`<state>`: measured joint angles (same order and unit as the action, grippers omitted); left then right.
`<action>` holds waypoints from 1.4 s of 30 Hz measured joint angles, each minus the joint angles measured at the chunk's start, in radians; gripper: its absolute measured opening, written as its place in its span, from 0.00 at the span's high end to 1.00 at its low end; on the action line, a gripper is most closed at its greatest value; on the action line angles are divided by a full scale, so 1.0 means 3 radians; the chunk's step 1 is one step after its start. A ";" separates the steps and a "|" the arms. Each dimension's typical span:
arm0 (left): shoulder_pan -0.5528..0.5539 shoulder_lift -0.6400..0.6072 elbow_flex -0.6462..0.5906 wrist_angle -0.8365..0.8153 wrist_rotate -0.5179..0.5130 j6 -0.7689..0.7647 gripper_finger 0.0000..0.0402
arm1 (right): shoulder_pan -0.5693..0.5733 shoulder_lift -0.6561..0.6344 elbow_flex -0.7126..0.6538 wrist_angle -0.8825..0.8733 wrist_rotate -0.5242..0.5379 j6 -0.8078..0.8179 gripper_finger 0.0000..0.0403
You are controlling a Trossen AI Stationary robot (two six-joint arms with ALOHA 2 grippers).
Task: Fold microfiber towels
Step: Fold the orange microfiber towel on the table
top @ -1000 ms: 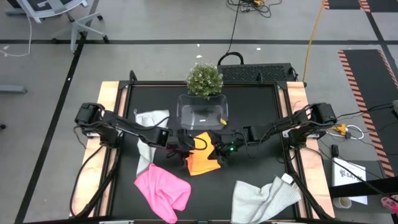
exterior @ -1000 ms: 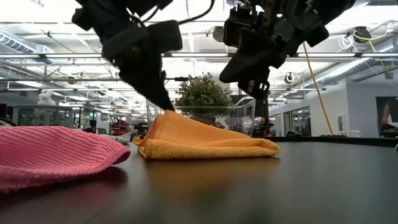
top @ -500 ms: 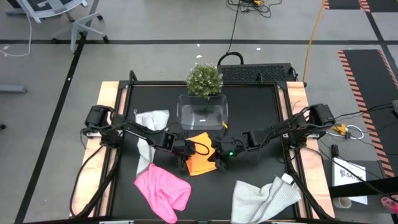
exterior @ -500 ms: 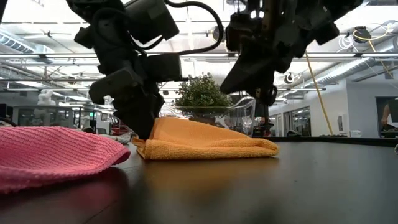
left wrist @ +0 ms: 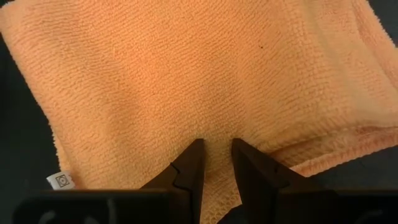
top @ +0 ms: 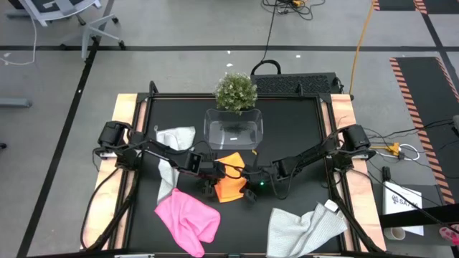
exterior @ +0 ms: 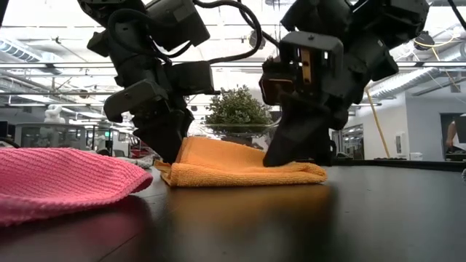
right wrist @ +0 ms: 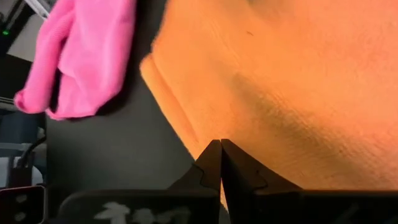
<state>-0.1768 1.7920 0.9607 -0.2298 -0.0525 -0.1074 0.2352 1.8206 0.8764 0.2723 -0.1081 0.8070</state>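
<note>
At frame centre, the right hand [exterior: 295,156] has dropped onto the orange towel [top: 231,185], fingers pressed together. The left hand [left wrist: 215,149], slightly spread, stays pressing the towel's other edge on the surface [top: 294,129].

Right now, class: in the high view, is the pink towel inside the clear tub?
No: the pink towel lies on the table, well apart from the clear tub.
</note>
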 joint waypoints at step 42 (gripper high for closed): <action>0.0000 -0.0004 -0.0004 -0.0038 -0.0003 -0.0083 0.78 | -0.0099 0.0515 0.0908 -0.0668 0.0353 -0.1134 1.00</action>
<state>-0.1768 1.7908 0.9596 -0.2412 -0.0532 -0.1324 0.2054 1.9751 1.1488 0.0719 -0.0021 0.4667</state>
